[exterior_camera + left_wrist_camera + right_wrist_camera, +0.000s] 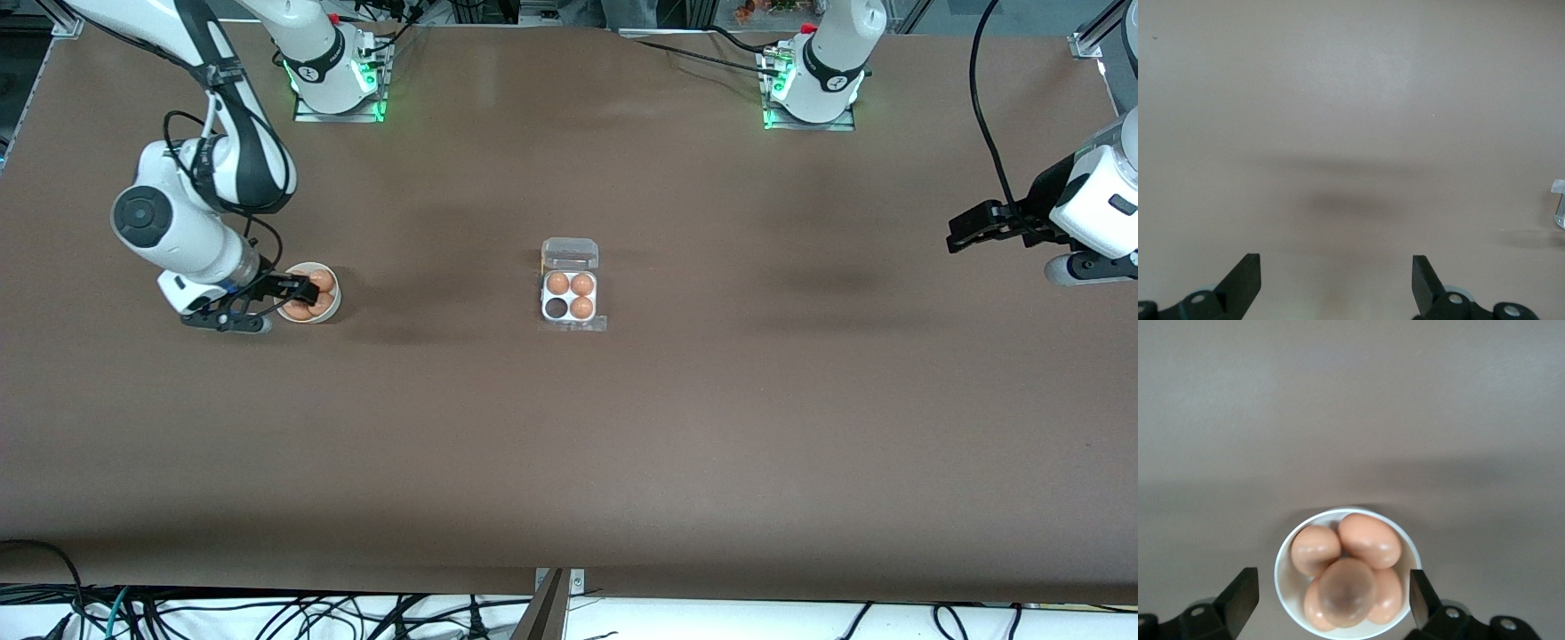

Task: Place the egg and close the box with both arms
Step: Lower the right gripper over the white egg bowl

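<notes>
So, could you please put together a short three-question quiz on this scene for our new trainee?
1. How many cells of the box hold eggs?
2. True or false: the box's lid is shut.
3. The right tool is over: A) the box B) the white bowl C) bare table.

Key: 1. Three; one cell is empty. 2. False; it lies open. 3. B. It is open, and the open left tool waits by the table's end.

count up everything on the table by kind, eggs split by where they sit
eggs in the box: 3
eggs in the white bowl: 5 showing, more could be hidden underneath
box: 1, lid open, one cell empty
white bowl: 1
total: 10 things
</notes>
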